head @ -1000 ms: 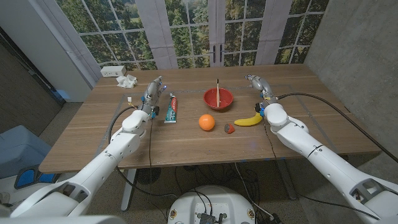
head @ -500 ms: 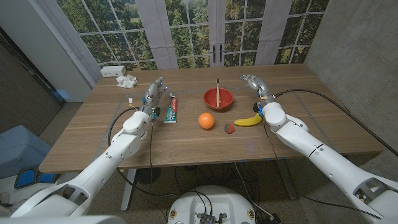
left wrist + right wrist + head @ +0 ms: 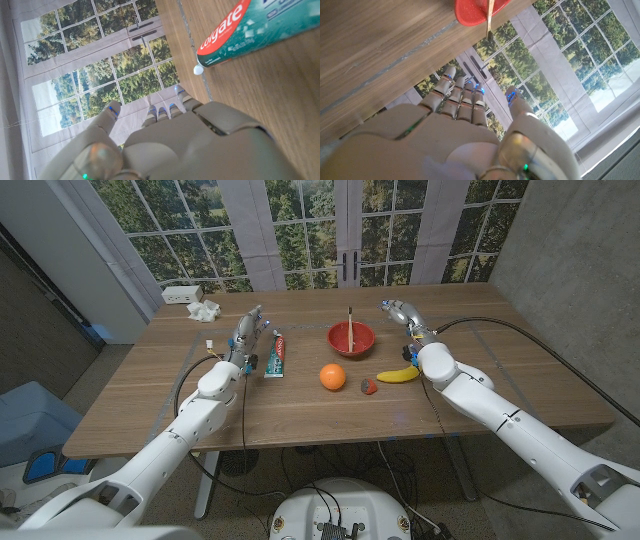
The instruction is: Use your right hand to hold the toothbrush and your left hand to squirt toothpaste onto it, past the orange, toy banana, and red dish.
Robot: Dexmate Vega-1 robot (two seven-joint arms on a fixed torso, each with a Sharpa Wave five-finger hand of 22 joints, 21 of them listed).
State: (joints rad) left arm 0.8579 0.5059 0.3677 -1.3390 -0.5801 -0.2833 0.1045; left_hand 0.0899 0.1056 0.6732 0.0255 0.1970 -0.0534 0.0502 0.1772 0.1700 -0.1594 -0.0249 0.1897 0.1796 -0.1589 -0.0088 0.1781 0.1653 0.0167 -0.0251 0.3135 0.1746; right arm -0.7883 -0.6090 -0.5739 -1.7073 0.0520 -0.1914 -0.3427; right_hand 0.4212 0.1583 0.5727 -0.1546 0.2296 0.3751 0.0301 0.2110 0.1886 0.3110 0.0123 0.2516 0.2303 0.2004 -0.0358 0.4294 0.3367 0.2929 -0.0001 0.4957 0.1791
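We see the red dish (image 3: 351, 338) holding the thin wooden toothbrush (image 3: 350, 321) upright, the toothpaste (image 3: 277, 355) at its nine o'clock, and our right hand (image 3: 398, 313) and left hand (image 3: 246, 330) both open and holding nothing.

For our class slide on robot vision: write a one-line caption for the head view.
Right hand open beside the red dish holding the toothbrush; left hand waits by the toothpaste.
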